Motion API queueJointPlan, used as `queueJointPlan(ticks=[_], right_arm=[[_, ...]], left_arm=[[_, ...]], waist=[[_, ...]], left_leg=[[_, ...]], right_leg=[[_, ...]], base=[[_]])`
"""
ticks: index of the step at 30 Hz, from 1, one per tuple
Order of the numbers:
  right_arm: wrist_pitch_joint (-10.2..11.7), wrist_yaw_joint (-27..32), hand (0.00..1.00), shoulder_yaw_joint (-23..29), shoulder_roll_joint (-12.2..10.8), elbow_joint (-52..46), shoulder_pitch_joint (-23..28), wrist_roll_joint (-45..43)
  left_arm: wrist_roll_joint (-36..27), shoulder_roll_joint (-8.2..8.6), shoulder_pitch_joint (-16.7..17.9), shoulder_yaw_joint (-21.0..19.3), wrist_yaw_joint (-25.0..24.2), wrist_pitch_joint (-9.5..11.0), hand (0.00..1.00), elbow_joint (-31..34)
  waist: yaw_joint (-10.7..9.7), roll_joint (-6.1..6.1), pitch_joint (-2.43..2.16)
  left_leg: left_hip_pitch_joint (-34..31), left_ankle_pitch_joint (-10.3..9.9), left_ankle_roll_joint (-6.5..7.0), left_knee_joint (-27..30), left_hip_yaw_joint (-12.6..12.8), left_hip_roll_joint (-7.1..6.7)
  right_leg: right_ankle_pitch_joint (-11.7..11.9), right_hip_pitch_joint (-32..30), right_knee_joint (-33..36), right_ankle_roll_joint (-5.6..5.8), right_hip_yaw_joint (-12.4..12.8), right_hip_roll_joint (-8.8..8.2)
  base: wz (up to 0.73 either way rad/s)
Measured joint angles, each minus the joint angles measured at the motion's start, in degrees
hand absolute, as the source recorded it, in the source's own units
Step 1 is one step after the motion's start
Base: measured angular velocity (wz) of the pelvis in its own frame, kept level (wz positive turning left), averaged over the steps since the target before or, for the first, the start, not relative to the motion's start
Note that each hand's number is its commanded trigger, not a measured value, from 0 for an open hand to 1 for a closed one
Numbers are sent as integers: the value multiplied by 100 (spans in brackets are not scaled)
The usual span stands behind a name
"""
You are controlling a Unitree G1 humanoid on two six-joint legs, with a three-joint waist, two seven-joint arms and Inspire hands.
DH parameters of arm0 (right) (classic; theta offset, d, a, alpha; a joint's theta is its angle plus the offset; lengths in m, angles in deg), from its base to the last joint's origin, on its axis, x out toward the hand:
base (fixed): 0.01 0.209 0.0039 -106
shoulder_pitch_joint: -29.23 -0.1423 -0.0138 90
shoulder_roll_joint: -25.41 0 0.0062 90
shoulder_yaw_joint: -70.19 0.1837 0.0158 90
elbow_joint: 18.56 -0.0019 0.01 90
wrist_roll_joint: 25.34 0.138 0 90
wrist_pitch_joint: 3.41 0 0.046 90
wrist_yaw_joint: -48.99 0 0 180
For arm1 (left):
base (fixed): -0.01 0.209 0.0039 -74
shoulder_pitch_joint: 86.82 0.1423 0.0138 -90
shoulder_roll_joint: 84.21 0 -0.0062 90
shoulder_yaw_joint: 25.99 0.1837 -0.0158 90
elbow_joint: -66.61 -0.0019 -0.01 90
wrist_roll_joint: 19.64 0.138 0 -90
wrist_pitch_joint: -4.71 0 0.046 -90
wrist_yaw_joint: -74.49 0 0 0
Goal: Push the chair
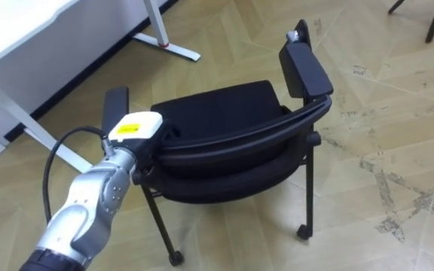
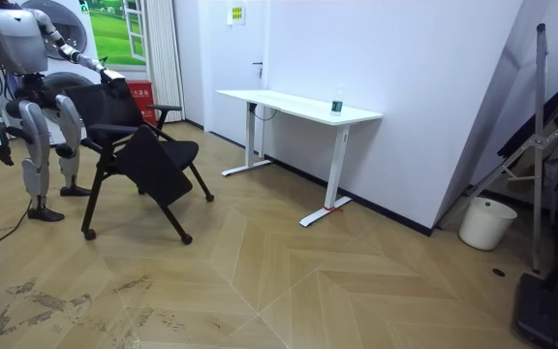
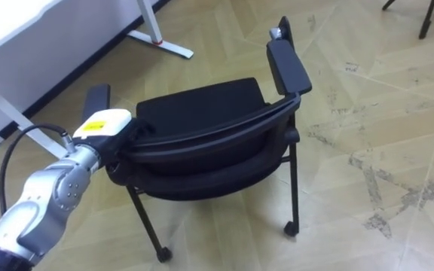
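Wood floor carries the black chair on castors, short of the white desk; robot stands behind it, left hand set on the backrest top corner, likely to transmit a forward push; finger closure cannot be told; right hand hangs idle.

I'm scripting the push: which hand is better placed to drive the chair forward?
Left. The left hand sits against the backrest end of the chair; the right hand hangs by the robot's side, away from it.
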Motion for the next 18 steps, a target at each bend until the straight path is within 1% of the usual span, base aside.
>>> queueJointPlan(ticks=[3,6,11,14,15,18], right_arm=[[9,0,0,1,-1,1,-8,6],[13,-7,0,-10,-3,0,-2,74],[28,2,0,8,-11,0,0,193],[31,85,0,114,-16,-1,8,200],[38,168,0,120,-14,1,15,231],[111,357,0,347,-10,5,36,230]], left_arm=[[44,-48,-3,49,13,47,100,0],[50,-97,-3,90,198,189,100,13],[12,-112,-3,107,264,214,100,12],[-61,-151,-5,107,293,243,100,12],[-66,-154,-4,109,293,244,100,9],[-61,-164,-4,111,301,243,100,5]], waist=[[-1,5,3],[14,-4,9],[16,-6,10],[10,-10,8],[9,-18,13],[-1,-49,33]], left_leg=[[-3,0,0,0,-4,0],[-34,0,0,-1,-6,-1],[-52,-1,2,2,-46,-1],[-60,-1,2,2,-45,-2],[-44,-1,1,1,-46,-2],[-1,-1,2,-9,-54,-1]], right_leg=[[0,0,1,0,0,0],[2,-12,20,0,3,0],[2,-19,20,0,-11,0],[2,-19,15,0,-8,0],[2,-7,19,0,-9,0],[2,5,65,0,-1,0]], base=[[0],[0],[0],[0],[0],[0]])
